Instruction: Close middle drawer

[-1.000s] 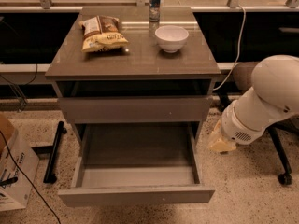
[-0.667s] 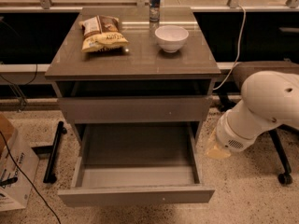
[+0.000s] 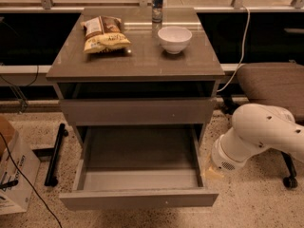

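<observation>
Camera view, middle drawer [image 3: 138, 199]: pulled out toward camera, long axis left-right.
Hand [image 3: 212, 169]: beside drawer's right wall; grip state cannot be told.

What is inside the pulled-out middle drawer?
Only the bare grey floor of the middle drawer shows; its back part is covered by the upper drawer. The gripper hangs beside its right wall.

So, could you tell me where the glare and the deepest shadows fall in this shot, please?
Camera view: pale glare streaks the tabletop between bag and bowl; the gap under it is nearly black; the middle drawer, pulled out, is dimly lit, paler at the front; the gripper, low beside the drawer's right side, looks shaded beneath the arm.
</observation>
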